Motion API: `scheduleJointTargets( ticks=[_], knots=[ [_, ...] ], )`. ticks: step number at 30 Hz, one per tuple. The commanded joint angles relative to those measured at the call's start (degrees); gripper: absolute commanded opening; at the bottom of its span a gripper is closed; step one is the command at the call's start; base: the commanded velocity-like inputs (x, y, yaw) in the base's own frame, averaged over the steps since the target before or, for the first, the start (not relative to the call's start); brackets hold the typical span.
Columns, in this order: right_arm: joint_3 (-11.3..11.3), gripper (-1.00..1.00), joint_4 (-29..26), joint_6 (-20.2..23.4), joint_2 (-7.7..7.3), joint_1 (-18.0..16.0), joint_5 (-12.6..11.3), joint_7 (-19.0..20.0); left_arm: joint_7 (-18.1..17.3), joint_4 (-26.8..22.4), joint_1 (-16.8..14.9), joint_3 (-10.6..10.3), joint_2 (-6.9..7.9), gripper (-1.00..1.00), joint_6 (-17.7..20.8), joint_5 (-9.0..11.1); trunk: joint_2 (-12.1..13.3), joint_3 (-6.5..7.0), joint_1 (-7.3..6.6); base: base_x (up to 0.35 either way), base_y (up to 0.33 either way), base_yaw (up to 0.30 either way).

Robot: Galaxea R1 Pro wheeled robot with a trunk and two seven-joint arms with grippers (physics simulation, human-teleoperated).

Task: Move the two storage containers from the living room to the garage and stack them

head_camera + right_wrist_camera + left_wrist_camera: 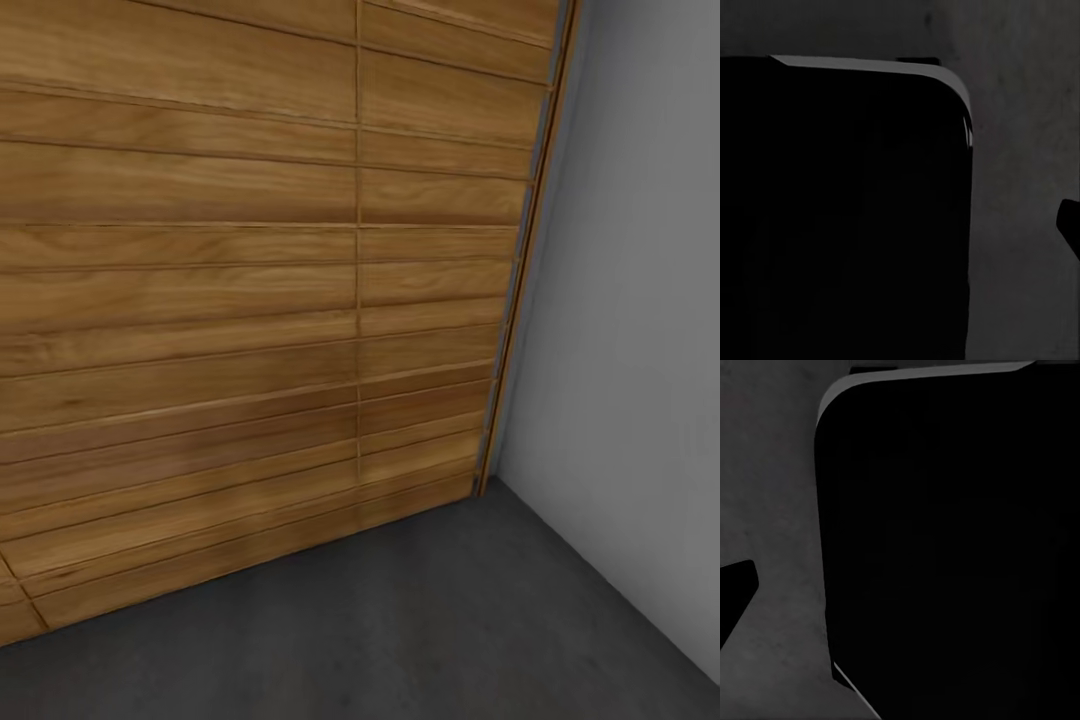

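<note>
I am in the garage, facing its horizontal wood-plank door [250, 300] at close range. The dark grey mottled concrete floor [400, 620] runs along the foot of the door. The two storage containers are out of view, and so is the living room. Both wrist views look down at the floor [772, 472] [1020, 112] past a large black rounded part of my own body [945, 547] [840, 210].
A plain pale grey wall [630, 300] meets the door at a corner [490, 470] on the right. A small black shape [735, 592] sits at the edge of the left wrist view, and a similar black shape [1069, 225] in the right wrist view.
</note>
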Motion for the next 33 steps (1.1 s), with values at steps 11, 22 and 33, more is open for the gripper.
scheduleJointTargets(
  ticks=[11, 22, 33],
  knots=[
    [-0.1, 1.00, 0.1, -0.5, -0.03, 0.0, 0.1, 0.0, 0.0, 0.0, 0.0, 0.0, -0.01, 1.00, -0.1, 0.0, 0.0, -0.01, 0.00, 0.000, 0.000, 0.297],
    [-0.2, 1.00, 0.1, -0.8, -0.05, 0.0, 0.0, -0.1, 0.0, 0.0, 0.0, 0.0, -0.01, 1.00, 0.0, 0.0, 0.0, -0.01, 0.00, 0.000, 0.000, 0.300],
    [-0.2, 1.00, 0.1, -0.9, -0.03, 0.0, -0.1, 0.0, 0.0, 0.0, 0.0, 0.0, -0.01, 1.00, -0.1, 0.0, 0.0, -0.01, 0.00, 0.000, 0.000, 0.300]
  ],
)
